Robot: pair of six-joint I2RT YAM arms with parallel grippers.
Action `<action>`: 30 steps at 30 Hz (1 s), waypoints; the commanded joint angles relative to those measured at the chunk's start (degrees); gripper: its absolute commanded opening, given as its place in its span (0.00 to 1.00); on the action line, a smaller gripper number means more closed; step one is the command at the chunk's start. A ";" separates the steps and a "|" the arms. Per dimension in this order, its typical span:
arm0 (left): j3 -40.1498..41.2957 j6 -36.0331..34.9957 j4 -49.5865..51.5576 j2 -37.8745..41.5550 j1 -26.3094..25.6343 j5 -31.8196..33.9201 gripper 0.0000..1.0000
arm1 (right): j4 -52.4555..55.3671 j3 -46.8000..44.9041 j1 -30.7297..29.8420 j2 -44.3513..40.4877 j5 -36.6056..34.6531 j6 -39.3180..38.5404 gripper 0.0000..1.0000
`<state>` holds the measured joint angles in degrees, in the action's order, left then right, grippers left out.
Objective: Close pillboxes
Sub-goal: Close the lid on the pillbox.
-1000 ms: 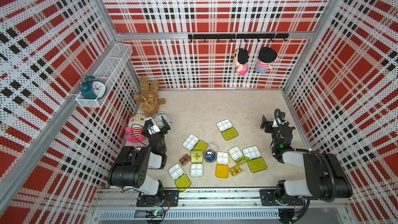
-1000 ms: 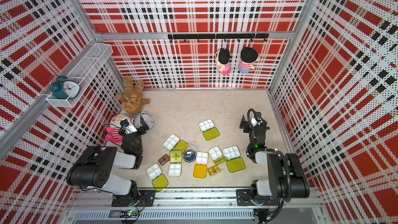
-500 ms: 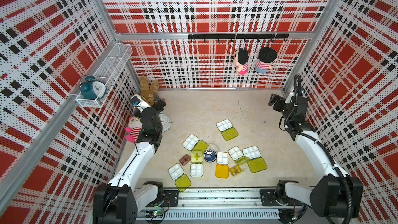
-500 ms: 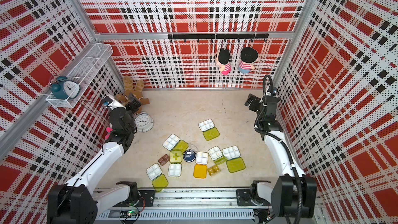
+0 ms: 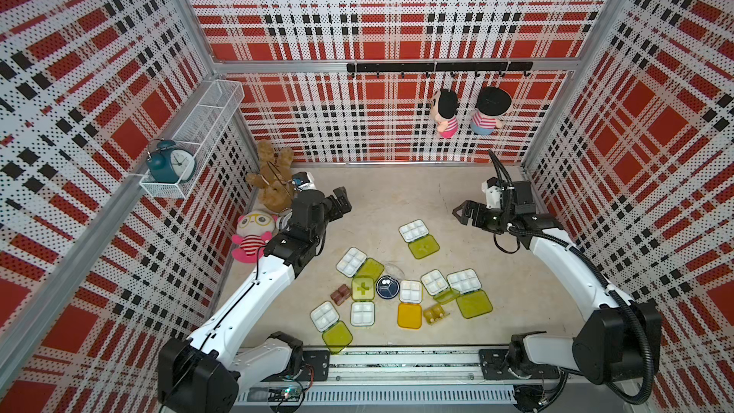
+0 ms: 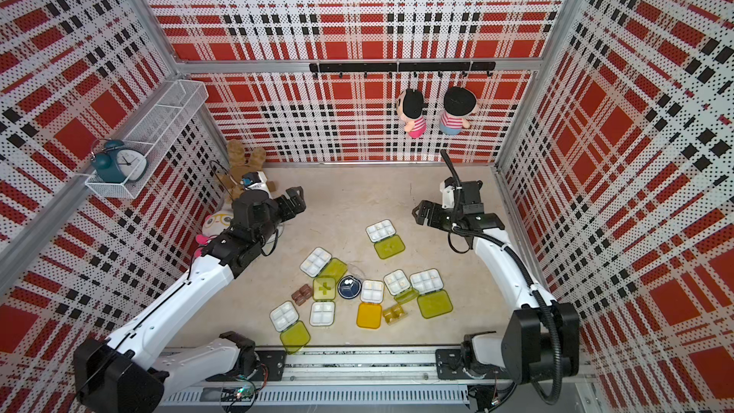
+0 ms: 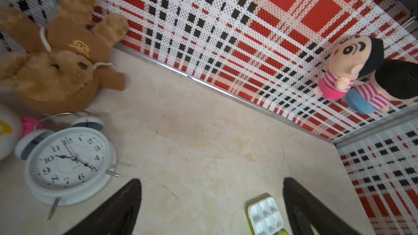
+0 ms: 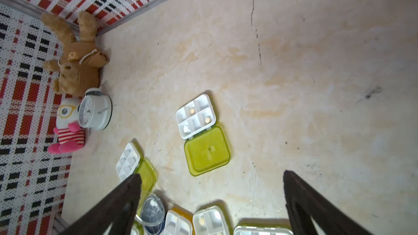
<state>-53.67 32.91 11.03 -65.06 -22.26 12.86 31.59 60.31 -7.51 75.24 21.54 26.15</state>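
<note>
Hovering with my left gripper (image 5: 344, 201) and right gripper (image 5: 457, 216) both wide open, empty; pillboxes (image 5: 362, 313) sit lower center. Probably light, slick plastic, I'd flip lids (image 5: 424, 247) by the free edge.

Bright, even light from overhead fills the enclosure. The pale floor (image 5: 397, 200) looks slightly washed out, and the pillboxes (image 8: 196, 116) cast only thin, soft shadows. In both top views the plaid walls (image 5: 99, 73) bend outward toward the edges. In the wrist views the left gripper (image 7: 210, 179) and right gripper (image 8: 211, 175) are dark, soft-edged silhouettes, and the brown plush (image 7: 56, 68) is slightly blurred.
</note>
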 commanded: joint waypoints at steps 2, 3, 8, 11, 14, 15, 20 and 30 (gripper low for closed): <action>-1.49 0.29 2.07 -3.47 -0.76 -11.26 0.98 | 5.12 1.07 -0.33 -0.12 3.58 3.06 1.00; -2.29 -0.74 2.07 -4.84 -0.85 -12.65 0.98 | 5.49 1.03 -0.40 -0.33 3.84 3.83 1.00; -6.46 -4.43 2.68 -11.59 -0.67 -18.14 0.98 | 5.06 -1.42 -1.09 -1.14 5.64 11.62 1.00; -7.95 -6.27 2.62 -15.28 -0.44 -21.04 0.98 | 2.54 -3.47 -1.52 -1.12 6.54 15.36 1.00; -8.57 -6.98 0.85 -18.26 0.69 -24.95 0.98 | 0.57 -4.73 -3.06 -1.13 5.46 18.81 1.00; -8.77 -6.83 -0.13 -19.41 1.26 -27.09 0.98 | -0.38 -5.26 -3.81 -1.15 5.09 19.80 1.00; -11.86 -6.44 -1.80 -24.80 2.49 -32.99 0.98 | -3.31 -6.70 -5.41 0.37 6.29 23.16 1.00; -24.96 -5.40 -1.93 -38.96 -1.10 -35.29 0.98 | -4.54 -1.57 -5.33 12.77 12.29 16.80 1.00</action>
<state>-75.31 27.18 10.55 -100.86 -21.39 -20.82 28.23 56.93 -12.71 86.59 31.20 44.75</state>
